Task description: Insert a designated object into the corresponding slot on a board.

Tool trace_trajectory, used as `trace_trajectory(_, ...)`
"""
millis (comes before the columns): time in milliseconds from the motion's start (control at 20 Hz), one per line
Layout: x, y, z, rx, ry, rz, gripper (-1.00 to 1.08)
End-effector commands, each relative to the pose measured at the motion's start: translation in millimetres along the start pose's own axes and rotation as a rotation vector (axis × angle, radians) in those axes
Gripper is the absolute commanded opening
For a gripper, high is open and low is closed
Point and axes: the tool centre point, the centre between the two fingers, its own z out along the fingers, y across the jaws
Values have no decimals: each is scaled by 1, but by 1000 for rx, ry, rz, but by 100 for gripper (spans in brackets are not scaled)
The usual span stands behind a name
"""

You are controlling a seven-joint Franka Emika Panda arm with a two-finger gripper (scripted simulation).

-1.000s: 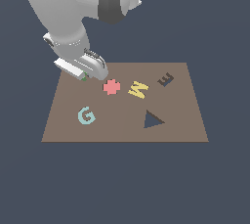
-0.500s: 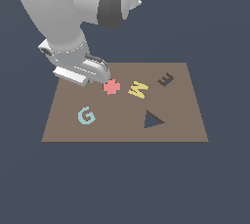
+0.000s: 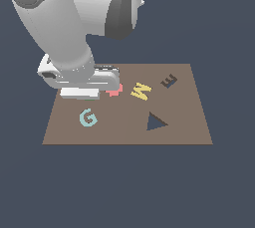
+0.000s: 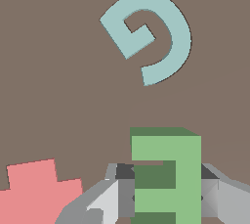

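The designated object [image 4: 166,174], a bright green blocky E-shaped piece, is clamped between my gripper's [image 4: 166,196] grey fingers [image 4: 119,193] and hangs above the brown board [image 4: 58,81]. In the exterior view the wrist hand [image 3: 84,78] hovers over the board's [image 3: 184,122] far corner on that view's left, hiding the green piece and the fingertips. The slot [image 3: 169,80], a dark tilted E-shaped recess, lies near the board's far edge toward that view's right, well apart from the hand.
A teal G [image 3: 88,117] [image 4: 149,34] lies on the board near the hand. A pink cross [image 3: 115,90] [image 4: 39,193] sits partly under the hand. A yellow W [image 3: 141,91] and a dark triangular recess [image 3: 155,122] lie between the hand and the slot.
The hand has risen from the board with the green piece. It now looms larger, covers more of the pink cross, and hides the green piece in the exterior view.
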Motion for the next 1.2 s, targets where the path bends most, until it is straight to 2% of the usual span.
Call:
trace_trajectory(0,15,-11,-1,0,0,-123,-100)
trace_trajectory(300,47,-47,-2,-1,1,-440,-100)
trace_trajectory(550,62,-81,-3,-1,1,-689,-100)
trace_trajectory(850,69,-125,-4,-1,1,-975,-100)
trace_trajectory(1150,64,-168,-5,-1,1,-1258,-100)
